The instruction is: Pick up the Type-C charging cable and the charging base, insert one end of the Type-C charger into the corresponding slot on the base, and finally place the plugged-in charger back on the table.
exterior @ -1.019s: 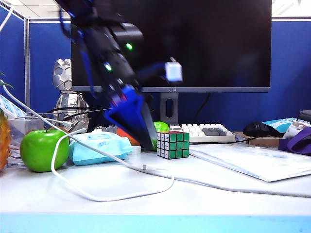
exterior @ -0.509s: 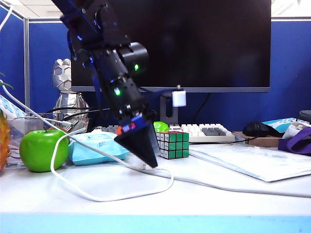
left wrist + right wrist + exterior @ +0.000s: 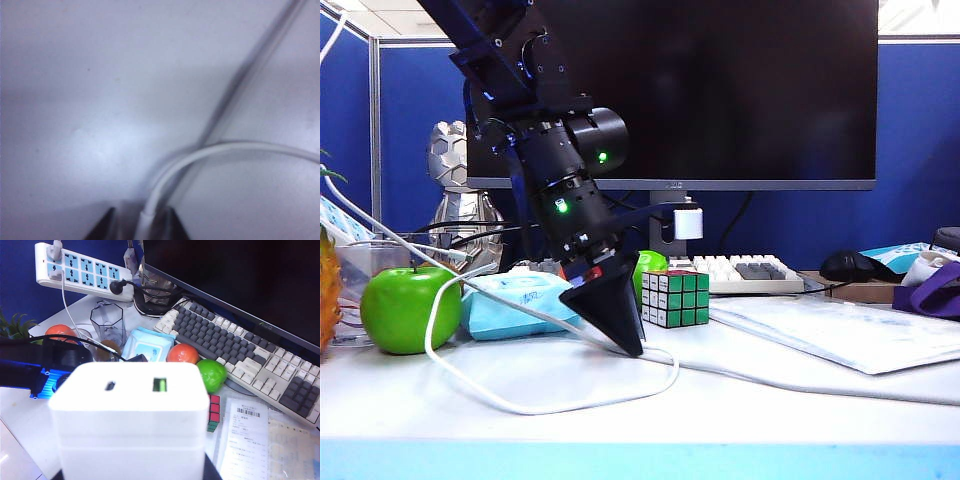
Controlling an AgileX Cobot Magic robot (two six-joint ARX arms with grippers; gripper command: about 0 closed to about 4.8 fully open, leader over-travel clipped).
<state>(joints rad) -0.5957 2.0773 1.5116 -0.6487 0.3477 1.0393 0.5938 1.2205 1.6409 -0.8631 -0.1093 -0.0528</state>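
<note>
The Type-C charging cable (image 3: pixel 550 405) lies in a loop on the table (image 3: pixel 770 420). Its plug end sits under my left gripper (image 3: pixel 628 348), which points down onto the table. In the left wrist view the white plug (image 3: pixel 145 220) lies between the two dark fingertips (image 3: pixel 169 220) of the left gripper (image 3: pixel 140 210), with a narrow dark gap on each side. My right gripper (image 3: pixel 132 475) is shut on the charging base (image 3: pixel 130 410), whose slots face outward. In the exterior view the base (image 3: pixel 689 223) and the right gripper (image 3: pixel 672 220) are out of sight.
A thicker white cable (image 3: pixel 790 385) crosses the table. A Rubik's cube (image 3: pixel 676 298), pale blue packet (image 3: pixel 520 305) and green apple (image 3: pixel 402 308) stand behind the left gripper. Papers (image 3: pixel 840 335) lie to the right, with a keyboard (image 3: pixel 740 272) and monitor (image 3: pixel 720 90) behind.
The left gripper came down onto the table and its wide-open jaws narrowed around the cable's plug. The charging base in the right gripper stayed where it was.
</note>
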